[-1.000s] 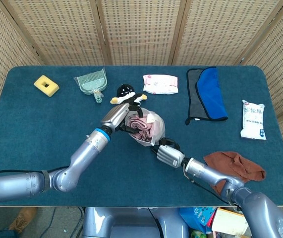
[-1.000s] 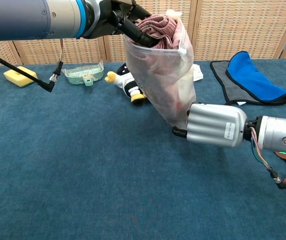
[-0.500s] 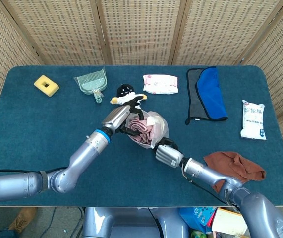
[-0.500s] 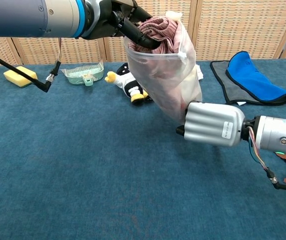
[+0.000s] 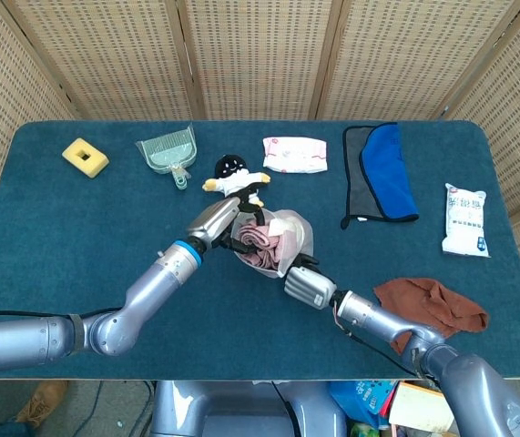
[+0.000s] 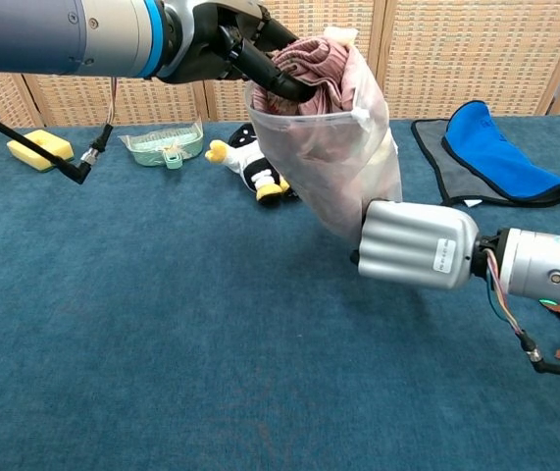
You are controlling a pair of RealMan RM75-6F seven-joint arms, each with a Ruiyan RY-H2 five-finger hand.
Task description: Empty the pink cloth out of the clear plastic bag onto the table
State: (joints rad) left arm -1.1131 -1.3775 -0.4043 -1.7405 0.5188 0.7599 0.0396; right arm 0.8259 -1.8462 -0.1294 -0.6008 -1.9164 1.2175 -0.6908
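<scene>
The clear plastic bag (image 5: pixel 294 233) (image 6: pixel 336 162) hangs in the air above the table's middle, its mouth facing up and to the left. The pink cloth (image 5: pixel 257 239) (image 6: pixel 311 65) bulges out of that mouth. My left hand (image 5: pixel 219 218) (image 6: pixel 229 41) reaches into the mouth with dark fingers (image 6: pixel 278 78) and grips the pink cloth. My right hand (image 5: pixel 306 286) (image 6: pixel 416 244) holds the bag's bottom end from below and the right; its fingers are hidden behind the hand's back.
Along the far side of the blue table (image 5: pixel 77 237) lie a yellow sponge (image 5: pixel 85 157), a green dustpan (image 5: pixel 168 153), a penguin toy (image 5: pixel 234 173) (image 6: pixel 252 169), a pink-white packet (image 5: pixel 294 153) and a blue-grey cloth (image 5: pixel 382 173). A white packet (image 5: pixel 465 218) and a brown cloth (image 5: pixel 433 305) lie at the right.
My right hand has moved only a little sideways, and the bag is about as long as before. More pink cloth shows above the bag's mouth. The left hand has barely moved.
</scene>
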